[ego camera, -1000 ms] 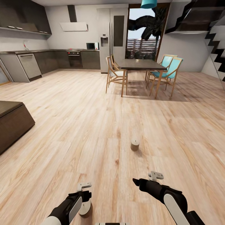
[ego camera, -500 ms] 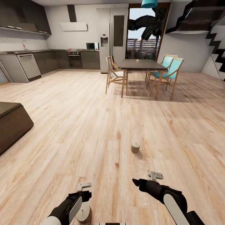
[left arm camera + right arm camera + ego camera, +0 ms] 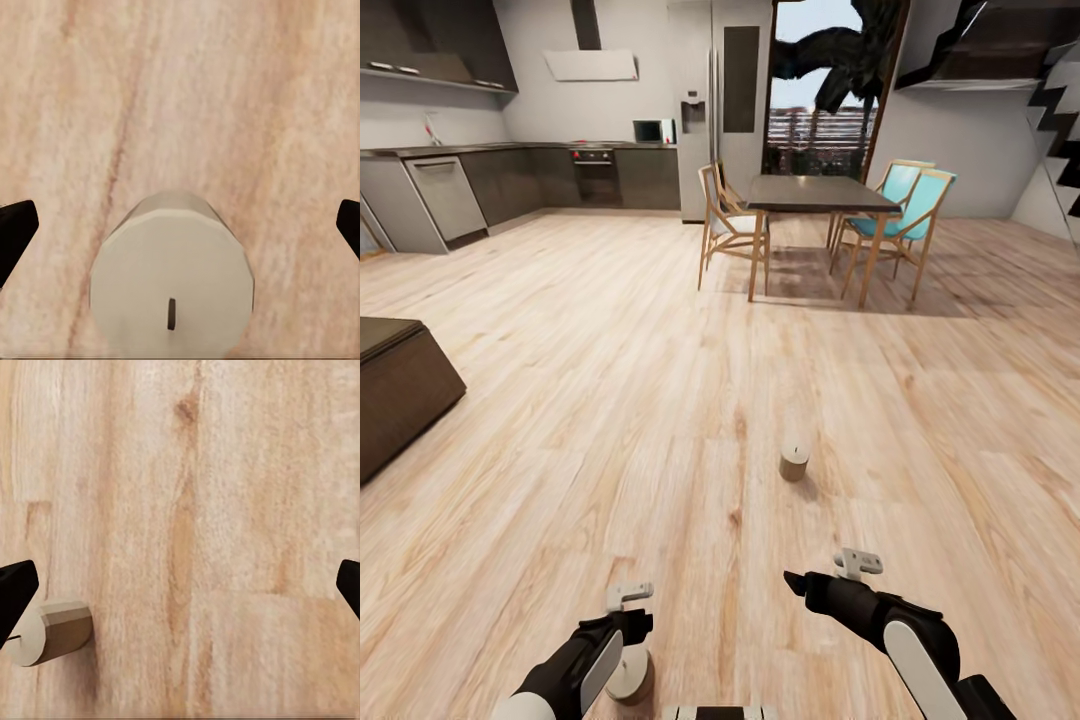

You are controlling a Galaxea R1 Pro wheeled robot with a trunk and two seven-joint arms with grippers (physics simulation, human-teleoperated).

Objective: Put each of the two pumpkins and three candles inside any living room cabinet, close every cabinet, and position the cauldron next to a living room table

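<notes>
Two candles on the wood floor, both arms low over them, nothing gripped.

Head view: one candle (image 3: 794, 462) stands upright on the light wood floor (image 3: 610, 400), ahead of the right gripper (image 3: 796, 582) and well apart from it; a second candle (image 3: 630, 676) stands near, just beside the left gripper (image 3: 632, 622), partly behind that arm. A dark low block (image 3: 400, 385) sits at the left, and a dining table (image 3: 815, 195) with chairs is far off with the kitchen behind. Left wrist view: the near candle (image 3: 172, 289) sits upright between the wide-spread fingertips (image 3: 15, 232), untouched, wick showing on top. Right wrist view: the far candle (image 3: 49, 631) shows near one dark fingertip (image 3: 15, 592), jaws spread wide and holding nothing, bare planks between them.
</notes>
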